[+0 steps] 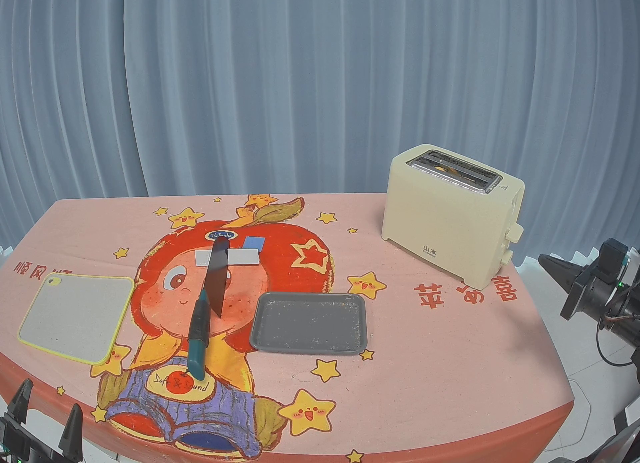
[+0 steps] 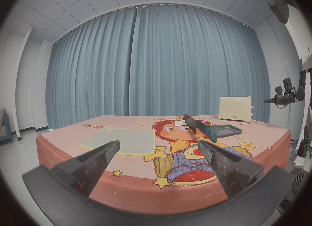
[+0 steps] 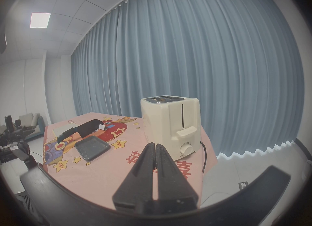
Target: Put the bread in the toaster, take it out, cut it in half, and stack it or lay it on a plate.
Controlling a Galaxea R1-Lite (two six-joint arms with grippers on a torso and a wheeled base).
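right claw (image 3: 155, 146): fingers pressed together, nothing held; it hangs off the table's (image 1: 433, 364) right edge, aimed at the toaster (image 3: 170, 122).
left claw (image 2: 158, 145): spread wide, empty, low by the near left corner.
around it: cutting board (image 2: 125, 140) just ahead, knife (image 2: 200, 129) and grey tray (image 2: 229, 129) beyond.
bread (image 1: 445, 166): a yellowish sliver deep in the toaster's slot.
toaster axis: runs far-left to near-right, lever end toward the right claw.
knife axis: teal handle near, dark blade pointing away, tilted up by a white block (image 1: 243, 256).
views: the head view looks into the slots; the right wrist view faces the lever (image 3: 186, 131), low in its slit, and the dial (image 3: 186, 148).
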